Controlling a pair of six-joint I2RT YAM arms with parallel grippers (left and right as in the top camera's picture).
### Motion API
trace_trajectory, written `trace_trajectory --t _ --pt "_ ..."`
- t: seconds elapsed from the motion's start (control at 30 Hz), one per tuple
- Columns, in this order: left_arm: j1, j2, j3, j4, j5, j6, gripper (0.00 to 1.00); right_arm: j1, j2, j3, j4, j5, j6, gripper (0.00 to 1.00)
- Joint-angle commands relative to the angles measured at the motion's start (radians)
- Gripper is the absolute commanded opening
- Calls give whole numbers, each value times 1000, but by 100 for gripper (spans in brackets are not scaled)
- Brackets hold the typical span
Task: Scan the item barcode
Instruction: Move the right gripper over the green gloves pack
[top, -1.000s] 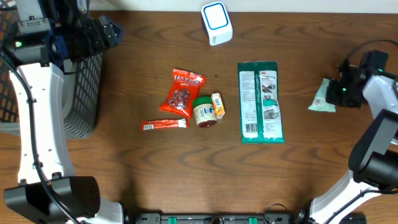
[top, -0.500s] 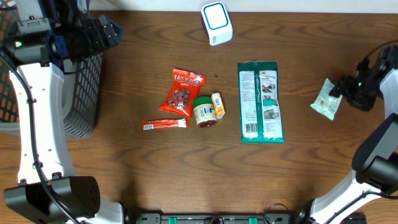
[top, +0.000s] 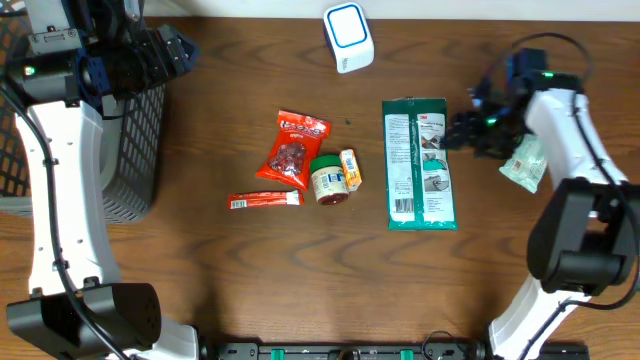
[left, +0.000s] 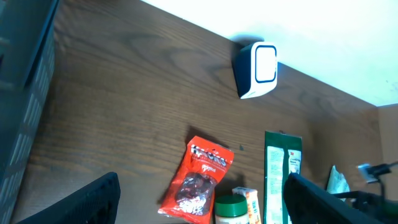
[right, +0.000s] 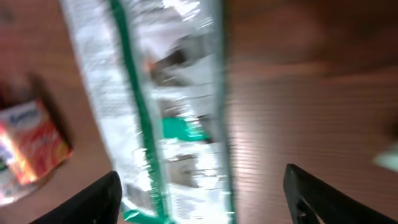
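Green packet (top: 420, 165) flat on bench (top: 250, 270), centre-right; right claw (top: 461, 132) spread, empty, beside it. Reach step; next, pinch packet edge.

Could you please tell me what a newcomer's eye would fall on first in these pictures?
The long green-and-white packet, lying flat right of centre on the table, draws the eye first, with the right gripper open over its upper right edge. Next come the white scanner with a blue ring at the far edge, and the red snack bag in the small cluster to the packet's left.
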Motion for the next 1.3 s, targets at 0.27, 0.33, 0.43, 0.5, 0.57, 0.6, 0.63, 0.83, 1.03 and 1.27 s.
trace_trajectory --t 0.27,0.33,0.43,0.5,0.57,0.6,0.63,0.83,1.03,1.27 --pt "-2 3 -4 -2 -2 13 84 237 -12 -38 17 64 -3 80" --pt "-1 3 -3 -2 -2 13 84 267 -12 -38 27 84 3 80" --pt "-2 3 -4 -2 -2 13 84 301 -12 -38 40 153 43 81" --pt "-1 3 -4 -1 -2 13 84 316 -12 -38 50 210 49 82" --pt "-2 3 -3 -1 -2 13 84 320 -13 -38 64 249 50 86" --pt "-2 3 -3 -2 -2 13 84 320 -12 -38 76 259 52 89" --pt "-2 3 -4 -2 -2 13 84 315 -12 -38 83 258 52 92" --pt "-2 3 -4 -2 -2 13 84 241 -12 -38 91 240 44 99" --pt "-2 3 -3 -2 -2 13 84 130 -12 -40 41 46 -80 99" --pt "-2 3 -4 -1 -2 13 84 54 -12 -83 31 -72 -121 99"
